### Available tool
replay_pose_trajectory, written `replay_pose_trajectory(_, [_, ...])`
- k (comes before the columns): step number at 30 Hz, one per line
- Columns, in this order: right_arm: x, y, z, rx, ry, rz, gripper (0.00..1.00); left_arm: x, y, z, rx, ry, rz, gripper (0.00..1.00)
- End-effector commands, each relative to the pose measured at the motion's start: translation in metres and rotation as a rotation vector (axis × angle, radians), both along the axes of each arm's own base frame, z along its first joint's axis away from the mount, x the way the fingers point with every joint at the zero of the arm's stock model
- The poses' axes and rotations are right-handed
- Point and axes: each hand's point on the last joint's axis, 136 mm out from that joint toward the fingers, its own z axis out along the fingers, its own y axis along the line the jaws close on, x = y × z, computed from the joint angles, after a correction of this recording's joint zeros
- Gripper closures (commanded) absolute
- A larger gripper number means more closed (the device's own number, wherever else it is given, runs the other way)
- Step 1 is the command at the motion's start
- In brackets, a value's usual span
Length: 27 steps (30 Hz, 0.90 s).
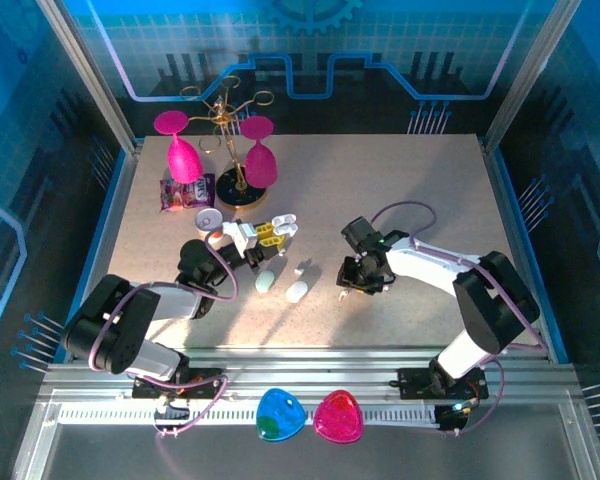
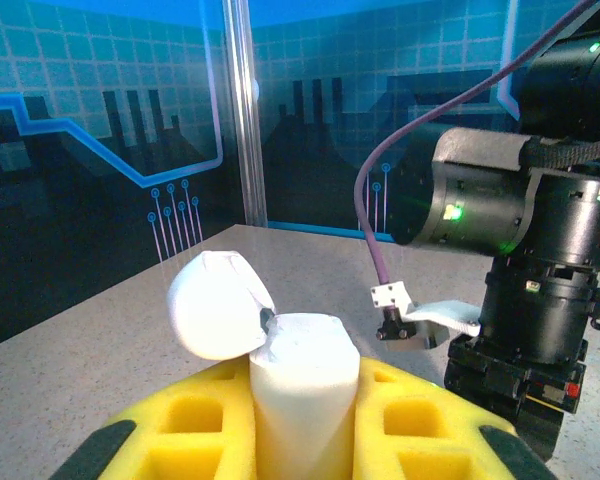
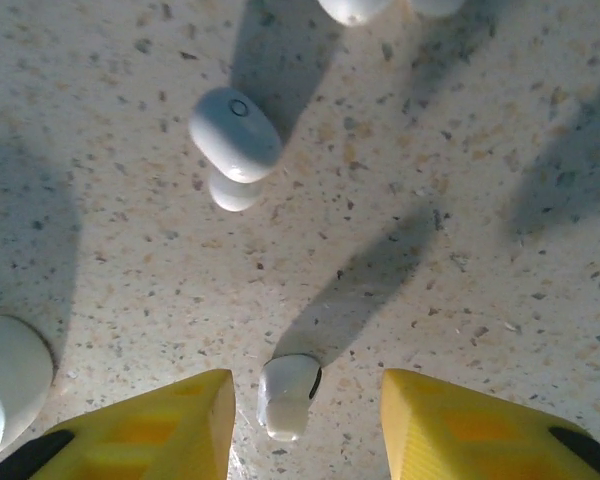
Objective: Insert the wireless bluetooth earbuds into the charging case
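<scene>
My left gripper [image 1: 263, 232] is shut on a white charging case [image 2: 305, 375], which stands upright between its yellow fingers [image 2: 170, 425]. The case's lid [image 2: 218, 305] is flipped open to the left. My right gripper [image 1: 352, 287] points down at the table and is open. One small white earbud [image 3: 287, 395] lies on the table between its yellow fingers [image 3: 180, 425], touching neither. A second earbud [image 3: 235, 140] lies farther ahead. In the top view a small white bud [image 1: 303, 267] lies between the two grippers.
A mint case [image 1: 266, 283] and a white case [image 1: 296, 291] lie on the table mid-front. A gold rack with pink glasses [image 1: 245, 150], a purple packet [image 1: 185, 192] and a small can [image 1: 208, 218] stand at the back left. The right arm [image 2: 530, 250] looms close to the held case.
</scene>
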Motion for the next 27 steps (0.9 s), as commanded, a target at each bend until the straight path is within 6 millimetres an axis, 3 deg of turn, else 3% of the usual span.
replay_pose_trajectory(1, [-0.004, 0.010, 0.000, 0.046, 0.066, -0.040, 0.57, 0.000, 0.003, 0.013, -0.013, -0.049, 0.006, 0.96])
replay_pose_trajectory(6, [-0.003, 0.013, -0.007, 0.014, 0.120, -0.030, 0.67, 0.000, 0.003, 0.012, -0.012, -0.046, 0.002, 0.96])
replay_pose_trajectory(19, [-0.001, 0.017, -0.019, -0.023, 0.165, 0.003, 0.70, -0.001, 0.002, 0.009, -0.011, -0.035, -0.008, 0.96])
replay_pose_trajectory(27, [-0.002, 0.020, -0.021, -0.010, 0.180, 0.004, 0.78, -0.002, 0.002, 0.007, -0.008, -0.032, -0.008, 0.96])
